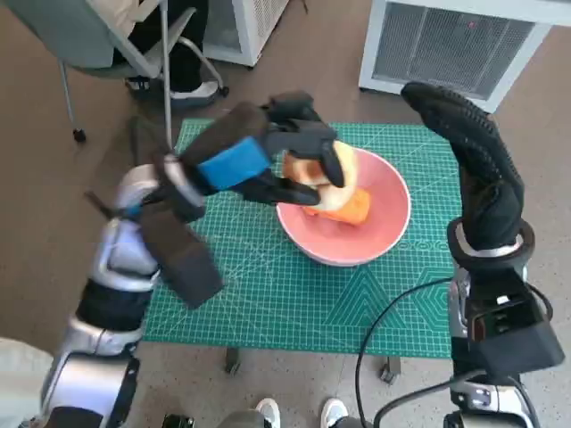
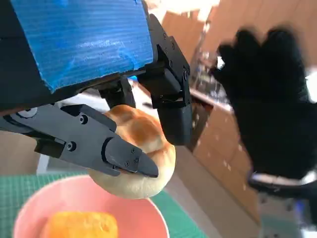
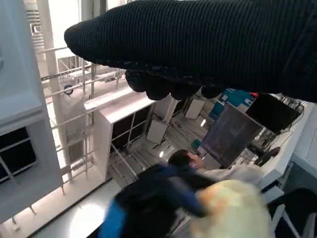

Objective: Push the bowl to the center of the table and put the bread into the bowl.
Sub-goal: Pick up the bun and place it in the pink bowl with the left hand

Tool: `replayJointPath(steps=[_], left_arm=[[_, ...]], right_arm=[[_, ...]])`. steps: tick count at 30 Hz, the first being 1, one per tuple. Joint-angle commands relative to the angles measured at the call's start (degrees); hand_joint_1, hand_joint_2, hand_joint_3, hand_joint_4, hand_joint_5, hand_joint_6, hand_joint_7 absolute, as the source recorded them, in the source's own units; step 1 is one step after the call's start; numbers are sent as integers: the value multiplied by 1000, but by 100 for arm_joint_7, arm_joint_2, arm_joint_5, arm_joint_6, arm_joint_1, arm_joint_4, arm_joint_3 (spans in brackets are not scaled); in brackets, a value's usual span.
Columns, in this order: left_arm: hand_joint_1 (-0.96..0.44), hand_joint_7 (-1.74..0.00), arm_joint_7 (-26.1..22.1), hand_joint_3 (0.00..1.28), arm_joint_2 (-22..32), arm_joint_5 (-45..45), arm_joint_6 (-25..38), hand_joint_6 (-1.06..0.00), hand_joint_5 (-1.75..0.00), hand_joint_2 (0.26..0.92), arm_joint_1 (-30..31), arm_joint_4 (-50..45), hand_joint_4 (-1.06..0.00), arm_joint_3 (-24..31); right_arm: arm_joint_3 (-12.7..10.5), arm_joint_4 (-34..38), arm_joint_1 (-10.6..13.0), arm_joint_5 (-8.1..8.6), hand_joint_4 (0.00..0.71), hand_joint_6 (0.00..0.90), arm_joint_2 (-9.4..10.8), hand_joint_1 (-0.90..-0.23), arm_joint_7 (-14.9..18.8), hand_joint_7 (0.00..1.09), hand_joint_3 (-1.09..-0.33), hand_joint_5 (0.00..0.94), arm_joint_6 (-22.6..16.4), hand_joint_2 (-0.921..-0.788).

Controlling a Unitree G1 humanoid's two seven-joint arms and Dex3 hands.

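My left hand grips a round golden bread roll over the pink bowl on the green mat. In the left wrist view the bread roll sits between the black fingers, just above the bowl's rim. An orange piece of food lies inside the bowl. My right hand in the black glove is raised beside the bowl's right side, fingers together, holding nothing. The right wrist view shows the glove and the blurred roll.
The green cutting mat covers the small table. A chair with a seated person stands behind on the left. A white grilled unit stands behind on the right. A black cable runs over the mat's front right.
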Motion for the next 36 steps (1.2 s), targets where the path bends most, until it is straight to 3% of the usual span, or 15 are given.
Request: replayJointPath(steps=[1,3,4,6,7,10,13,19,24,31,36], left_arm=[[2,-1259,-240,130,-162,-43,29,-586,-1222,920,-217,528,-585,-162],[2,-1367,-505,217,-196,-113,139,-477,-1315,921,-279,702,-496,-248],[-6,-1251,-695,221,-208,-147,223,-426,-1181,906,-313,794,-447,-307],[-51,-731,-900,158,-221,-176,294,-379,-577,909,-355,899,-393,-350],[-67,-568,-1027,134,-212,-177,357,-378,-388,913,-371,925,-389,-380],[-160,-314,-1253,93,-183,-107,487,-301,-127,918,-410,954,-255,-459],[-235,-194,-1332,73,-153,22,536,-231,-41,920,-424,964,-136,-523],[-304,-114,-1262,62,-226,-10,487,-167,-4,921,-367,1010,-21,-460],[-322,-96,-950,61,-364,-135,247,-153,0,921,-258,1139,-3,-273],[-374,-98,-515,156,-612,-577,-352,-178,-9,921,-218,1553,-22,180],[-372,-110,-314,237,-819,-1027,-537,-205,-38,921,-152,1601,-102,537]], right_arm=[[-29,-25,100,-40,305,21,-25,-602,-35,699,-748,5,30,-921],[-40,-48,115,-28,305,22,-36,-600,-31,698,-748,5,34,-921],[-50,-62,125,-19,305,22,-43,-600,-30,698,-748,5,32,-921],[-61,-75,132,-15,305,22,-47,-599,-29,697,-748,5,32,-921],[-69,-88,141,-15,305,22,-51,-599,-30,697,-747,5,35,-921],[-87,-111,162,-12,305,23,-57,-600,-29,696,-747,5,28,-921],[-118,-116,164,-64,306,24,-44,-601,-73,695,-746,5,7,-921],[-133,-119,161,-162,306,24,-33,-595,-153,692,-746,4,-17,-921],[-136,-87,141,-210,306,23,-32,-592,-195,689,-747,4,-54,-921],[-121,-67,92,-90,307,25,-53,-591,-143,686,-745,4,-45,-921],[-111,-140,63,10,308,27,-54,-579,-113,683,-746,4,50,-921]])
